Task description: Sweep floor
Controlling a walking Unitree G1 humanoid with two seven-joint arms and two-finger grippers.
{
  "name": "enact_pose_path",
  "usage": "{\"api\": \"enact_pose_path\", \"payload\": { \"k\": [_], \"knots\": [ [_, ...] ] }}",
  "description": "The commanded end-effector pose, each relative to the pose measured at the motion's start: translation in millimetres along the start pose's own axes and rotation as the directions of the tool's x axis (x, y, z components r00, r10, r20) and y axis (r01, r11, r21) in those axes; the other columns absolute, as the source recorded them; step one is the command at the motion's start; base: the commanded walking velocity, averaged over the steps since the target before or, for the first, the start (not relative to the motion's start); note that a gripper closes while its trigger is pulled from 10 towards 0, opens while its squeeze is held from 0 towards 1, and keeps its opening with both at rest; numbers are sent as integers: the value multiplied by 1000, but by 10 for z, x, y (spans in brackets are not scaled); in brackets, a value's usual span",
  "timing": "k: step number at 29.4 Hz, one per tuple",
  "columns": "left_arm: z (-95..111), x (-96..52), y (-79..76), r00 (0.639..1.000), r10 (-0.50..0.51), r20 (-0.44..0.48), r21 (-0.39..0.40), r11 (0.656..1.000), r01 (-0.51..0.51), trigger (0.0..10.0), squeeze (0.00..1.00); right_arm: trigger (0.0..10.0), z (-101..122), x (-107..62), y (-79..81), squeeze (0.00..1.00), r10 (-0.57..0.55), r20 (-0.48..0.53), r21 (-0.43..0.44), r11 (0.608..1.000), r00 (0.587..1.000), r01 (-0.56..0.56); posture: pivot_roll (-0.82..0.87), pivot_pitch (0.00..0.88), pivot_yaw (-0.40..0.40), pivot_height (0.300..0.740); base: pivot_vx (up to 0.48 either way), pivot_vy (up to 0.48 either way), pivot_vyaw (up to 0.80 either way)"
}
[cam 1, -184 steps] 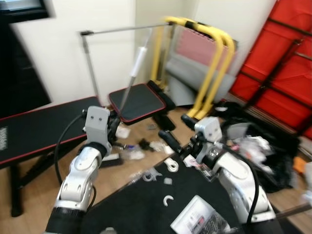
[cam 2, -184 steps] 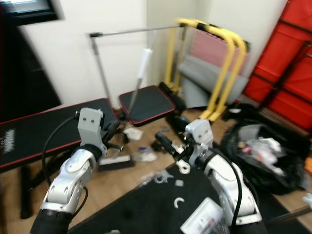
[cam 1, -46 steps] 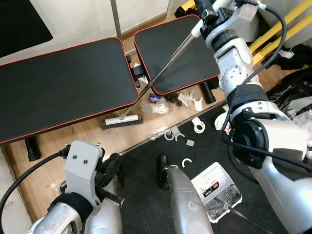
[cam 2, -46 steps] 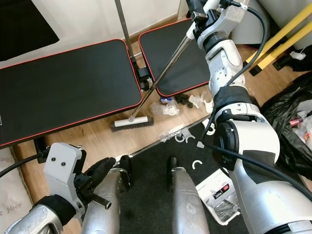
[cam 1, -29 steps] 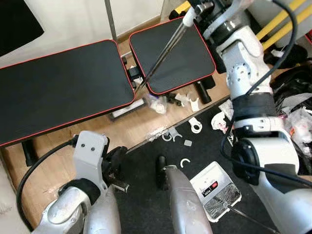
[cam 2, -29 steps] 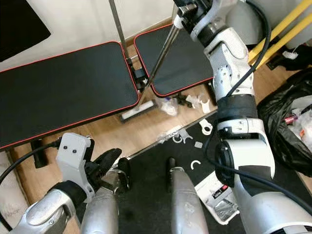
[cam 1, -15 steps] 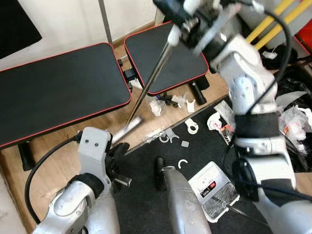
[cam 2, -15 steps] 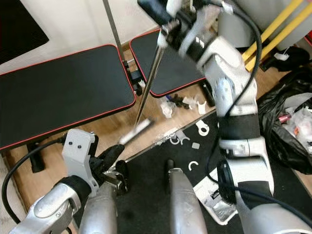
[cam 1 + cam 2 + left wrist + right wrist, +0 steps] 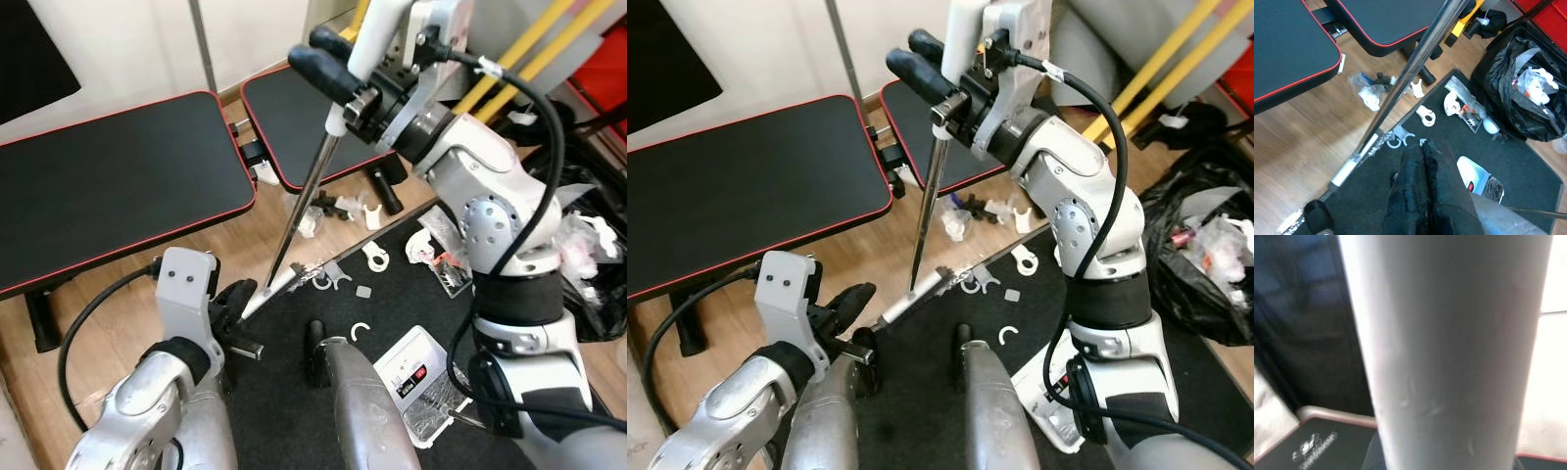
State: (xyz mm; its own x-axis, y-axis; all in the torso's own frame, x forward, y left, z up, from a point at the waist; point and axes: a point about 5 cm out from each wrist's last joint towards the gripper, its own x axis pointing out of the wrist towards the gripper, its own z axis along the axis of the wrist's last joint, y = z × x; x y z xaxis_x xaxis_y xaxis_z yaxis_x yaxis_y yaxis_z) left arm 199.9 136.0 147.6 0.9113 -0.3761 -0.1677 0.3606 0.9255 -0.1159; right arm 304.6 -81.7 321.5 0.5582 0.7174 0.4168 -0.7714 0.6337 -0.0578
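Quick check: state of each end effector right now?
Left end effector: shut, holding nothing.
Right end effector: shut on the broom, gripping its handle near the top.

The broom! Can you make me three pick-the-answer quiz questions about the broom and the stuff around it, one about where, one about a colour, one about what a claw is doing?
1. Where is the broom head?
A. At the edge of the black mat
B. On top of the bench
C. Inside the rubbish bag

2. What colour is the trim around the black bench pads?
A. Yellow
B. Red
C. Green

3. What is the right claw doing?
A. Hanging open
B. Holding a bottle
C. Gripping the broom handle

Answers: 1 A, the head lies where wood floor meets the black mat. 2 B, a thin red line edges each pad. 3 C, its black fingers close around the broom handle, high up.
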Motion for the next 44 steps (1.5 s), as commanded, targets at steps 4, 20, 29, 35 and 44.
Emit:
{"api": "enact_pose_path", "payload": {
  "k": [4, 20, 29, 35, 44],
  "knots": [
    [-64, 49, -3, 1000, -7, -7, -22, 1000, 7, 10000, 0, 10000, 11, -73, 296, 0, 95, 78, 106, 989, 992, -103, -95, 263, -191, 740, 0, 240, -781],
    [-71, 147, 1, 1000, -16, 11, -33, 999, 17, 10000, 0, 10000, -46, -129, 377, 0, 90, 45, 115, 989, 995, -94, -109, 227, -194, 740, 0, 0, -788],
    [-2, 188, 93, 999, 6, 36, 13, 1000, -6, 10000, 0, 10000, -60, -150, 395, 0, 39, 37, 79, 996, 999, -42, -112, 229, -171, 740, 0, 0, -800],
    [44, 211, 191, 998, 38, 51, 42, 998, -41, 10000, 0, 10000, -64, -158, 403, 0, 23, 44, 75, 997, 999, -26, -112, 229, -168, 740, 0, 0, -800],
    [38, 220, 208, 997, 52, 54, 47, 997, -55, 10000, 0, 10000, -50, -171, 383, 0, 3, 61, 57, 998, 998, -6, -107, 231, -168, 740, 0, 0, -800]
  ]
}}
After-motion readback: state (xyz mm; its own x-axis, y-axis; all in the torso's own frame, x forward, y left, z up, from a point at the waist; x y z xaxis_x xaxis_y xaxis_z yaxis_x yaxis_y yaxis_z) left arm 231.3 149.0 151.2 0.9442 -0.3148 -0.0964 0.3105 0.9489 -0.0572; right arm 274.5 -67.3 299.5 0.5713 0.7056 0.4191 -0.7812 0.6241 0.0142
